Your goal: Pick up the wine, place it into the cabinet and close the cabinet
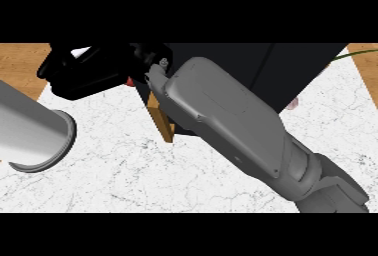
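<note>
cabinet (295, 65) on counter (148, 170); right hand (81, 75) at left edge

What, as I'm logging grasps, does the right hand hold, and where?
Cannot tell: the right hand hides any hold; only a red bit shows beside it.

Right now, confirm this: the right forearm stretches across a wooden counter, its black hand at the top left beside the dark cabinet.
Wrong on one count: the counter is white veined marble, not wood. The head view shows it. The rest stands: the right forearm stretches across it, its black hand at the top left beside the dark cabinet.
</note>
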